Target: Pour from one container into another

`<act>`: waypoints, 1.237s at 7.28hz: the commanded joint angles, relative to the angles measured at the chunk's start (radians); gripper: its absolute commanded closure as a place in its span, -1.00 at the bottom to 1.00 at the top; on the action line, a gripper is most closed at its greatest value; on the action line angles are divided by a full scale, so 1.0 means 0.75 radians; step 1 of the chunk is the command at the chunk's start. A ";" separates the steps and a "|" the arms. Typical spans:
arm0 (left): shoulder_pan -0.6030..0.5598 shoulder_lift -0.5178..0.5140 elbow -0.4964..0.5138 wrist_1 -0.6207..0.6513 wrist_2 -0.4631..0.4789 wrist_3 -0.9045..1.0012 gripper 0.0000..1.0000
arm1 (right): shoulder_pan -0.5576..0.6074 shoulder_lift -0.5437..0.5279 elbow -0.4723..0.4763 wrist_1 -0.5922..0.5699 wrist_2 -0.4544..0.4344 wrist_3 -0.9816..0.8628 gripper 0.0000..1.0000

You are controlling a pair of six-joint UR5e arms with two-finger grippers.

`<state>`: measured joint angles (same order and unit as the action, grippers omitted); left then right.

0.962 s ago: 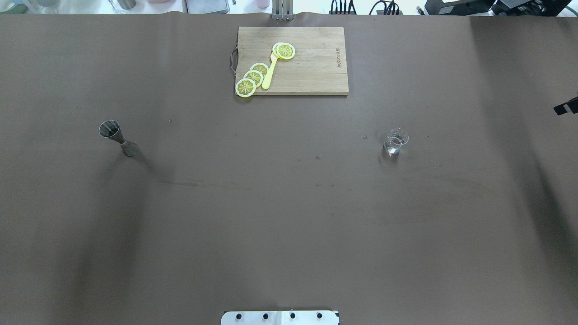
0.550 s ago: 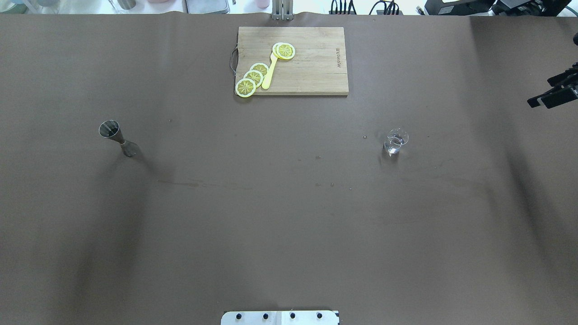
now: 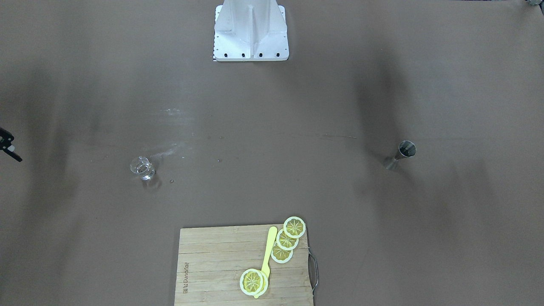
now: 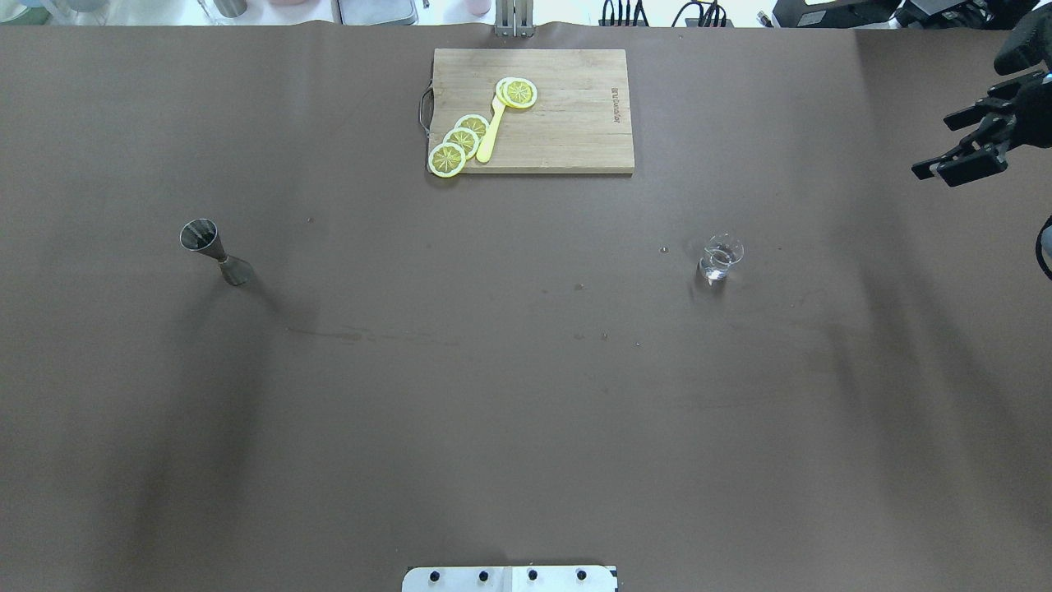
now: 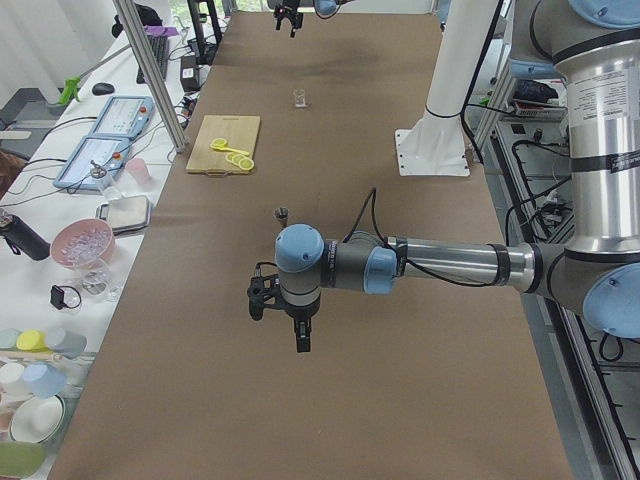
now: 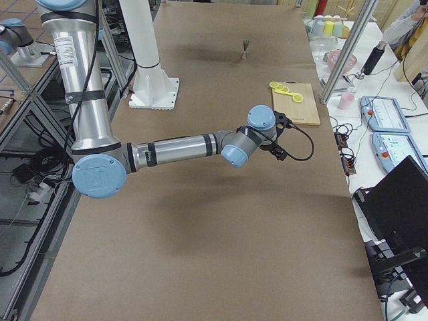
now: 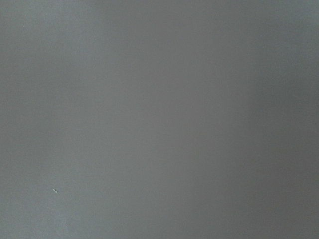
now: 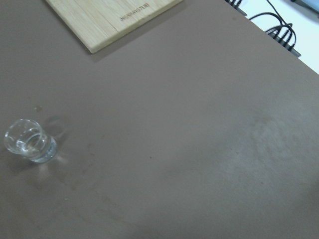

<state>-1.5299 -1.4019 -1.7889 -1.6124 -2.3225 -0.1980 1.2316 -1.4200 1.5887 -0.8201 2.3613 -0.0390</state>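
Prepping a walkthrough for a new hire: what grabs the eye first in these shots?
Against the brown table, the board with bright yellow lemon slices at the far middle stands out most. Next, the clear cup on the robot's right and the steel jigger on its left stand far apart, both untouched. The right pincer hangs open at the right edge, well short of the cup.

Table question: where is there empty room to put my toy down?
In the overhead view, the widest bare stretch lies between the steel jigger and the glass cup, reaching to the robot's base plate. The cutting board is bare on its right half; its left end is crowded with lemon slices.
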 commanded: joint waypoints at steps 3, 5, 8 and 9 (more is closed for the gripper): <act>-0.001 -0.002 0.000 0.000 0.000 -0.002 -0.98 | -0.183 -0.019 -0.022 0.322 -0.005 0.001 -0.99; -0.001 -0.004 -0.004 0.000 0.000 -0.004 -0.98 | -0.223 -0.027 -0.038 0.441 -0.043 -0.003 -1.00; 0.001 -0.010 -0.006 0.000 -0.002 -0.006 -0.98 | -0.349 -0.033 -0.111 0.710 -0.172 -0.003 -1.00; 0.003 -0.014 -0.006 0.000 -0.002 -0.008 -0.98 | -0.382 -0.033 -0.164 0.800 -0.173 -0.001 -1.00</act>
<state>-1.5291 -1.4093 -1.7929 -1.6122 -2.3238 -0.2027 0.9823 -1.4446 1.5090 -0.3083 2.2443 -0.0411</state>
